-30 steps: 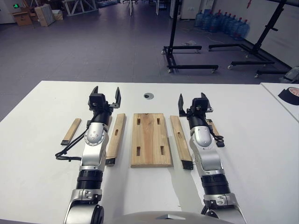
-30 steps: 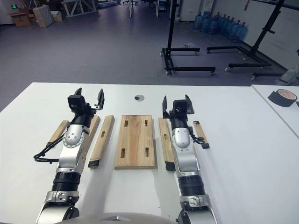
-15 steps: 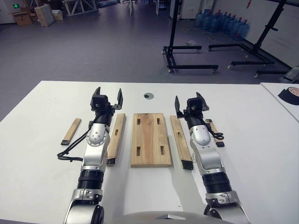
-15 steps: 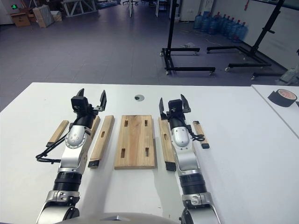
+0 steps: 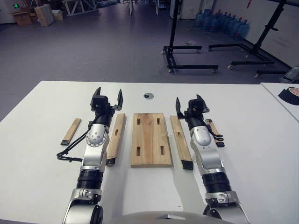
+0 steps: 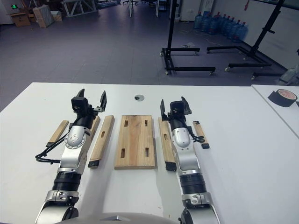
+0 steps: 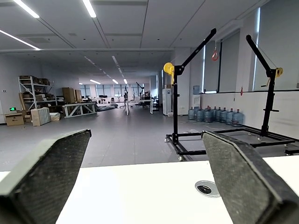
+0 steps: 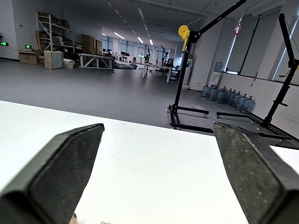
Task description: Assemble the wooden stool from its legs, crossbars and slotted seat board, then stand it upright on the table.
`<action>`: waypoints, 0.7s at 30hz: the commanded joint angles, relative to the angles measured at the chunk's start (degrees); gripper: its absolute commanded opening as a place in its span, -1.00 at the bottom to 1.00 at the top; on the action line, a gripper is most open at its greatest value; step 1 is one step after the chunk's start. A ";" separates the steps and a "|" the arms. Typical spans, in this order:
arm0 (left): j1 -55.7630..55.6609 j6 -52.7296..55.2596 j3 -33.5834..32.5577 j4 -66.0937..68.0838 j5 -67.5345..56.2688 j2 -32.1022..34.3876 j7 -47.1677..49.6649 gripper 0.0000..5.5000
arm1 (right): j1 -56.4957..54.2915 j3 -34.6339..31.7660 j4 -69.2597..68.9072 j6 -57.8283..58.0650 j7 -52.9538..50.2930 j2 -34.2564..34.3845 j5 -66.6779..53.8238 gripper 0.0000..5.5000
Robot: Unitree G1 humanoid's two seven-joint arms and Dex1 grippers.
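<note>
The slotted seat board [image 5: 150,139] lies flat in the middle of the white table [image 5: 42,177]. A slotted leg [image 5: 116,136] lies to its left, and another leg [image 6: 95,125] is mostly hidden under my left arm. A short crossbar [image 5: 71,130] lies farther left. To the board's right lie a second slotted leg [image 5: 180,139] and a crossbar [image 6: 199,132] partly hidden by my right arm. My left gripper [image 5: 108,96] hovers open over the far ends of the left legs, its pads [image 7: 46,177] holding nothing. Beside the right leg's far end, my right gripper [image 5: 189,103] is open and empty, pads [image 8: 252,172] wide apart.
A round cable hole [image 5: 148,95] sits in the table beyond the board. A black tape roll [image 5: 289,93] lies on the adjoining table at far right. Black wheeled stands [image 5: 191,56] and water bottles [image 5: 224,21] are on the floor beyond the table.
My left gripper has shifted slightly right and my right gripper slightly left. The wooden parts have not moved.
</note>
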State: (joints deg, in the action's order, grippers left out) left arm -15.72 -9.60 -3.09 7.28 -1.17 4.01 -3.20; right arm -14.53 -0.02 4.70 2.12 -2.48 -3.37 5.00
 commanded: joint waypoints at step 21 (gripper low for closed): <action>8.30 3.22 -1.76 -11.77 -2.16 -1.47 2.15 0.58 | 22.84 -16.83 -13.60 23.46 13.67 -11.58 -16.15 0.55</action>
State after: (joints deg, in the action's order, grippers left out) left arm -7.81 -7.24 -4.81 -4.06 -3.22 2.77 -1.57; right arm 7.88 -16.98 -9.87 23.90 9.76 -14.22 -10.10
